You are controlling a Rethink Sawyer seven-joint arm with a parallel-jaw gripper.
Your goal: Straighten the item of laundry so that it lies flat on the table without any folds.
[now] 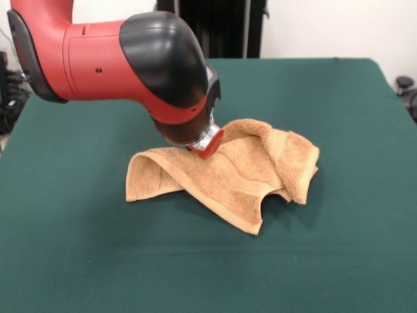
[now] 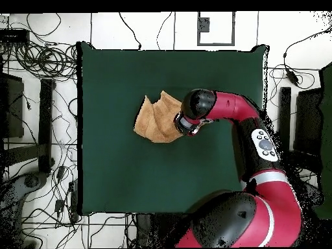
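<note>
**Arm low over a rumpled towel**

Front view: the towel [image 1: 228, 179] lies a little past the middle of the green table [image 1: 78, 261], still bunched and folded. One flap reaches toward nine o'clock and lifts into a low ridge along its far edge. A second flap runs down toward six o'clock and ends in a blunt corner, with a woven band visible along its edge. At three o'clock the cloth is doubled over itself into a thick roll that hangs down on that side. The red and black arm [image 1: 130, 59] comes in from the upper left, and its gripper [image 1: 206, 145] points down at the towel's far edge, at about eleven o'clock from the towel's middle. Only a red tip and a silver collar show under the wrist, touching or nearly touching the cloth. The gripper is clenched; whether it is grasping the towel cannot be told.

Overhead view: the towel [image 2: 157, 120] sits slightly above the middle of the table [image 2: 117, 181], a crumpled shape with uneven edges. The arm [image 2: 240, 110] reaches in from the lower right, and the gripper [image 2: 186, 124] is at the towel's three o'clock edge, hidden under the wrist.
</note>
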